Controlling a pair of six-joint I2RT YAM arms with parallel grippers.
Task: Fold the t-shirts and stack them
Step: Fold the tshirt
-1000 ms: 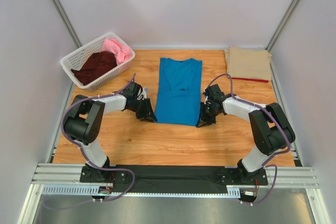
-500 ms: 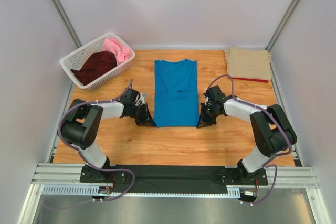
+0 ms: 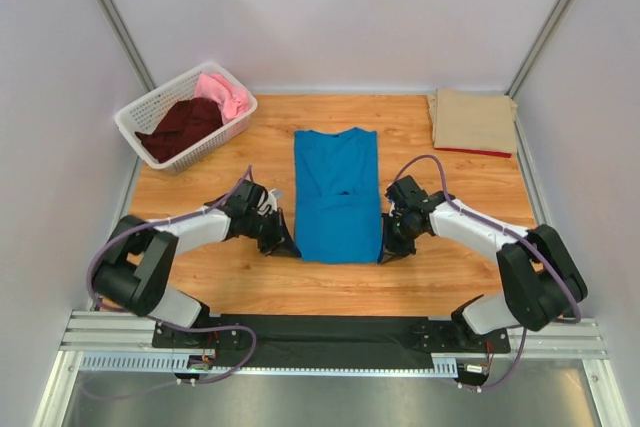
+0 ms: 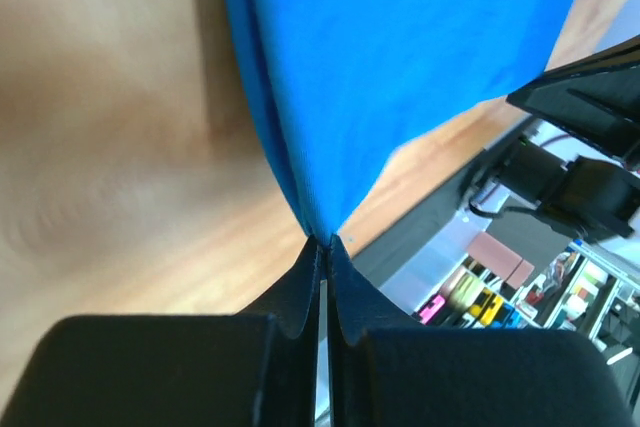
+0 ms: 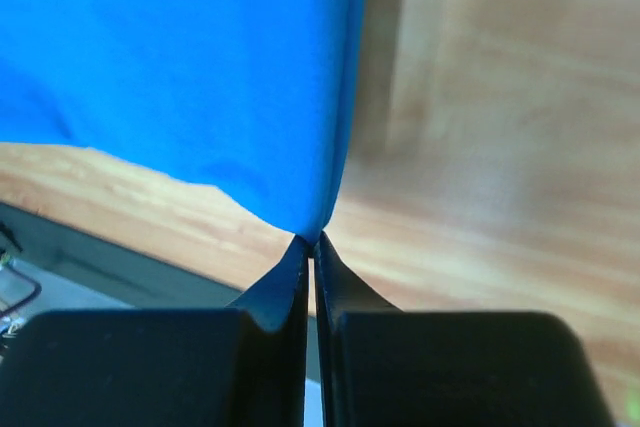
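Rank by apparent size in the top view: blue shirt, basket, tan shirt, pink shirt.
1. blue shirt
2. basket
3. tan shirt, folded, not far behind the basket
4. pink shirt, partly hidden in the basket, so only the visible part is ranked

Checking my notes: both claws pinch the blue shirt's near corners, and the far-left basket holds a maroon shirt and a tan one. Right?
Not tan: the top view shows the basket holding the maroon shirt and a pink shirt. The tan shirt lies folded far right. Left claw and right claw pinch the blue shirt by its near corners.
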